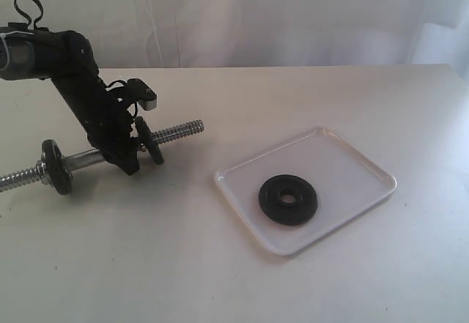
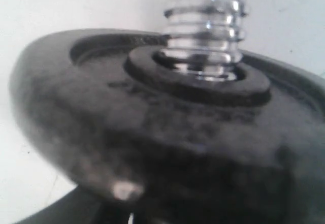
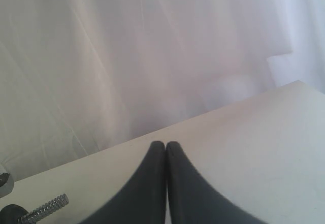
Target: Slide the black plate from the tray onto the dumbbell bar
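The black plate point(image 1: 272, 198) lies flat in the middle of the white tray point(image 1: 344, 154), right of centre on the table. The dumbbell bar point(image 1: 179, 131) is on the left, its threaded end pointing toward the tray. My left gripper point(image 1: 126, 160) is closing around its smooth middle, between two fitted black discs point(image 1: 149, 140) point(image 1: 57, 166). The left wrist view is filled by one fitted disc point(image 2: 152, 132) and the threaded end point(image 2: 205, 26); my fingers are hidden there. My right gripper point(image 3: 166, 145) is shut and empty, above the table, and does not show in the exterior view.
A white curtain hangs behind the table's far edge. The bar's threaded tip point(image 3: 48, 207) shows at the corner of the right wrist view. Bare tabletop lies between the bar's end and the tray.
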